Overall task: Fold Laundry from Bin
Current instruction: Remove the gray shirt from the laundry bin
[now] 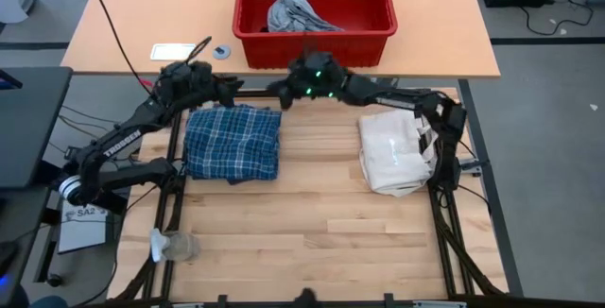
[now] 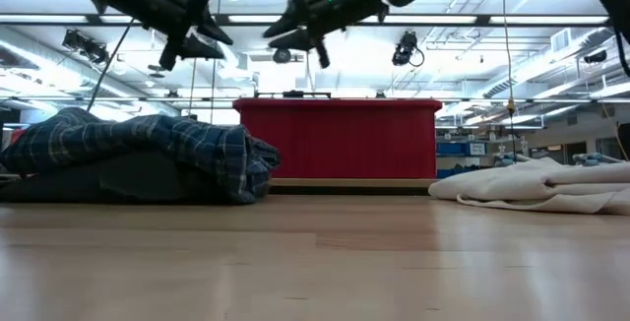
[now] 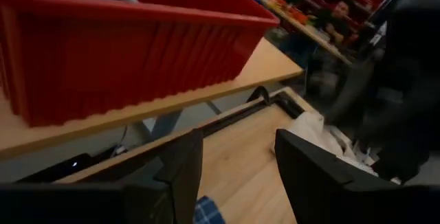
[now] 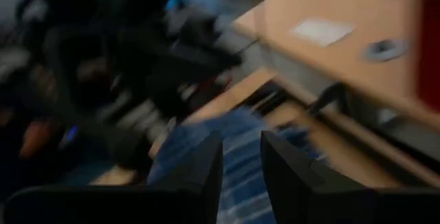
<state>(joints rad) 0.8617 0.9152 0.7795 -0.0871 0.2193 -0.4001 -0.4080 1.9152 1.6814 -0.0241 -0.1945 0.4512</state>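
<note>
The red bin [image 1: 248, 6] stands beyond the table's far edge on another tabletop, with a light grey garment [image 1: 295, 13] bunched inside. A folded blue-and-white plaid shirt [image 1: 232, 143] lies flat on the table's left half. My left gripper [image 1: 232, 89] hovers above the shirt's far edge, open, with nothing between its fingers [image 3: 182, 169]. My right gripper [image 1: 276, 91] hangs just right of it, in front of the bin, open and with nothing between its fingers; its wrist view looks past them onto the shirt [image 4: 234, 124]. In the low view both grippers [image 2: 202, 35] [image 2: 295, 28] are high above the table.
A white fabric bag [image 1: 392, 152] lies on the table's right half. A small clear plastic container [image 1: 175, 245] sits near the front left corner. A white card [image 1: 180, 51] and a small round thing [image 1: 222, 51] lie left of the bin. Bare wood fills the table's near half.
</note>
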